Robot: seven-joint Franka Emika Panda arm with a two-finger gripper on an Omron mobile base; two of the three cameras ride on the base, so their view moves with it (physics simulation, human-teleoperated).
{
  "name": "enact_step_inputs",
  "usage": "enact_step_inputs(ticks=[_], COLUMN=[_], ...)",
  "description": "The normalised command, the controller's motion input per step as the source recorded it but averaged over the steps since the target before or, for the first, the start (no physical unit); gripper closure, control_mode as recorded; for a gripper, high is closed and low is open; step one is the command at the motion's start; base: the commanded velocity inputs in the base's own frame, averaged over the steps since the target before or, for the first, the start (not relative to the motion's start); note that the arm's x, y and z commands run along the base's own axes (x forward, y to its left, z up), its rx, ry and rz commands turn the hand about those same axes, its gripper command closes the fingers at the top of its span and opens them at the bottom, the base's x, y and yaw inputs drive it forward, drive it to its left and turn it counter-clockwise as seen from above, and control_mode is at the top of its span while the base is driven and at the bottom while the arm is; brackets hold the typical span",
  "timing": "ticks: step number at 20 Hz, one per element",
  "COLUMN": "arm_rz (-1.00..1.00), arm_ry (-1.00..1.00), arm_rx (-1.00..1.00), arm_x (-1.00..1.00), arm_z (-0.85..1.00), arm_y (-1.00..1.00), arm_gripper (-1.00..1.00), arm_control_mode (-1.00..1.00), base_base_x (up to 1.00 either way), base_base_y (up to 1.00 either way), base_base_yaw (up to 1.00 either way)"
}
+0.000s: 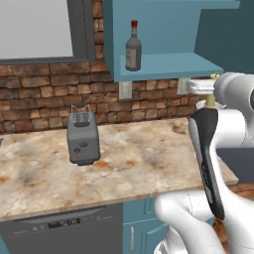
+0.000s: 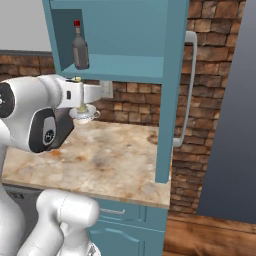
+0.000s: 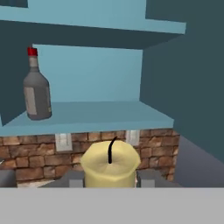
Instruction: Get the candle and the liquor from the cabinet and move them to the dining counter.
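**Hand view: candle gripped below the cabinet shelf**

The cabinet is the landmark here. It hangs open on the brick wall, and its door with the silver bar handle stands swung out toward the camera in the right base view. Below the cabinet lies the marbled counter, and on it, down and to the left of the cabinet in the left base view, stands a grey toaster. A dishwasher sits under this counter.

The liquor stands upright on the cabinet shelf, near the shelf's left end, with its red cap up.

The gripper is just below the front edge of the cabinet shelf, out in the air above the counter. Its fingers are closed on the candle, one on each side. The candle is upright, its black wick on top, and its pale saucer shows under it in the right base view.
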Motion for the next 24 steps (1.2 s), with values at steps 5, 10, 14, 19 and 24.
enact_step_inputs(ticks=[5, 10, 14, 19, 24], arm_rz=[0.17, 0.19, 0.07, 0.0, 0.0], arm_ry=[0.08, 0.1, 0.02, 0.03, 0.03], arm_rx=[0.03, 0.01, 0.0, 0.0, 0.0], arm_x=[-0.02, -0.09, -0.08, 0.0, -0.01], arm_z=[0.0, 0.0, 0.0, 0.0, 0.0], arm_y=[0.04, 0.15, 0.18, 0.05, 0.0], arm_gripper=[1.0, 1.0, 1.0, 1.0, 1.0], arm_control_mode=[-1.0, -1.0, -1.0, -1.0, -1.0], base_base_x=[0.0, 0.0, 0.0, 0.0, 0.0], base_base_y=[0.0, 0.0, 0.0, 0.0, 0.0], base_base_yaw=[0.0, 0.0, 0.0, 0.0, 0.0])
